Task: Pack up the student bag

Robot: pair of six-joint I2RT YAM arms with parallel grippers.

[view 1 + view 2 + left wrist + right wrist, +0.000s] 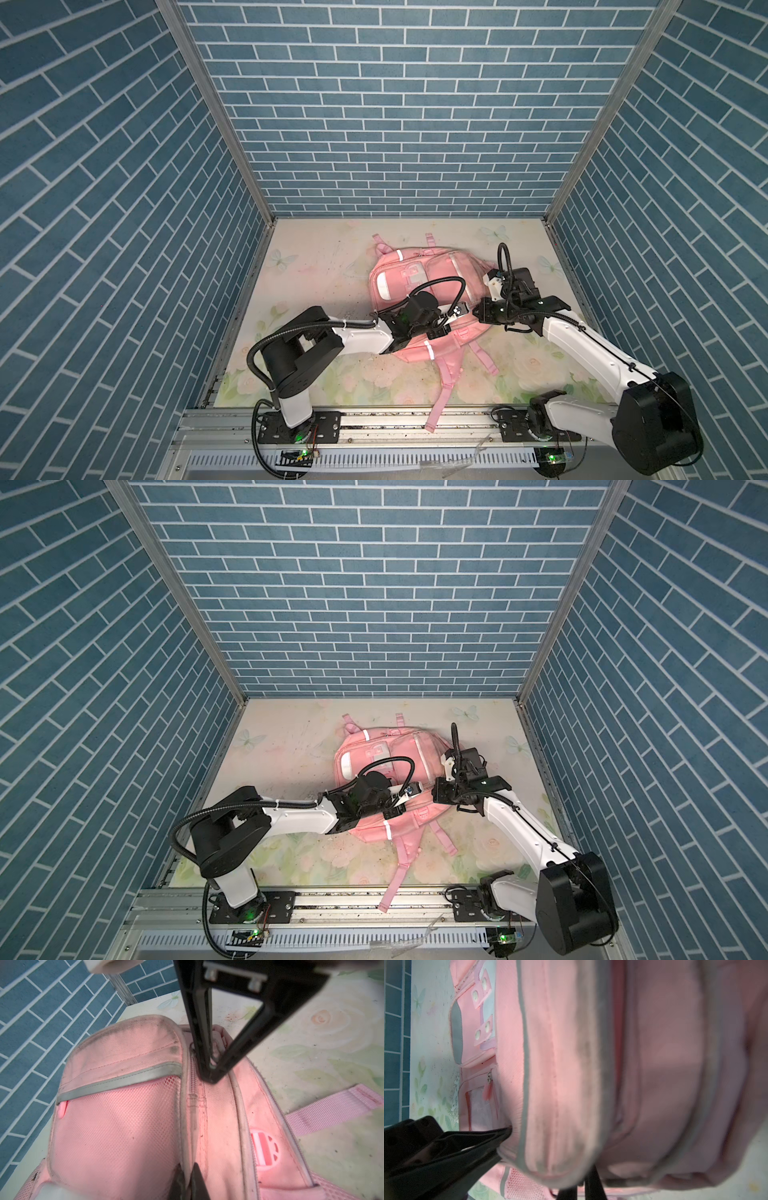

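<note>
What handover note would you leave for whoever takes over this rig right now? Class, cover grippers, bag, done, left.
Left gripper: shut, pinching the student bag along its zip seam.
Right gripper: shut on the student bag at the same zip line, farther along.
Bag: lying flat on the floral table, front up.
Done: both grips set.
Left: the zip looks closed; open it, then pack.
</note>
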